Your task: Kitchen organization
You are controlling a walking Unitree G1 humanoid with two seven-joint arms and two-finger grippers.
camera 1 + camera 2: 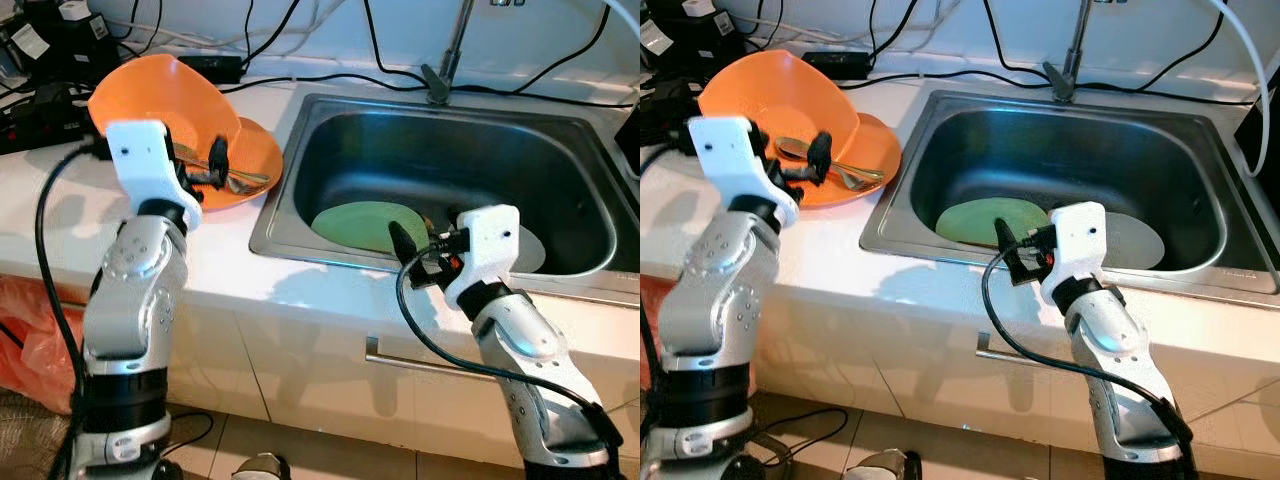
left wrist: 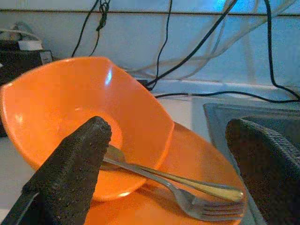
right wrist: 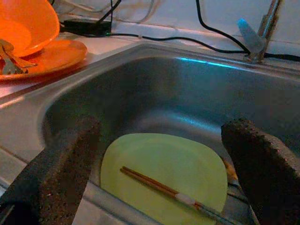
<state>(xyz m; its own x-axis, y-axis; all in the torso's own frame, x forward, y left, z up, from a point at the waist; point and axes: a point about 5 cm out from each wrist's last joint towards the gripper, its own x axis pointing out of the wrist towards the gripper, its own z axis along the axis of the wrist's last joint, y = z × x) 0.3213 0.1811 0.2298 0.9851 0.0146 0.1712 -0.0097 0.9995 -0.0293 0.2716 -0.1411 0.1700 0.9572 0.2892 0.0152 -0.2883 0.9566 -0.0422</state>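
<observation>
- Right gripper (image 3: 159, 159): I read the fingers as spread wide and holding nothing. It hangs at the near rim of the sink (image 1: 560, 130), aimed nearly level out over the basin.
- Straight ahead of it, below the fingertips, a pale green plate (image 3: 164, 173) lies flat on the sink floor. A pair of chopsticks (image 3: 154, 185) rests across that plate; gripper and chopsticks are apart, not touching.
- A second, greyish plate (image 1: 1135, 240) lies beside the green one, on the robot's right; from the head view it is partly behind the right wrist.
- Faucet (image 3: 262, 33) stands at the far edge of the sink, well beyond the gripper.
- Left gripper (image 2: 164, 164): fingers also parted, empty. It hovers above the white countertop (image 1: 60, 220) to the left of the sink, pointing at the orange dishes.
- Just ahead of it, an orange bowl (image 2: 79, 122) sits tilted on an orange plate (image 2: 197, 159). A spoon (image 2: 173, 180) and a fork (image 2: 206, 208) lie together from the bowl's mouth out across the plate, between the two fingers in the wrist view.
- I cannot tell whether the left fingertips touch the cutlery.
- Black cables (image 1: 330, 75) run along the back of the counter against the wall.
</observation>
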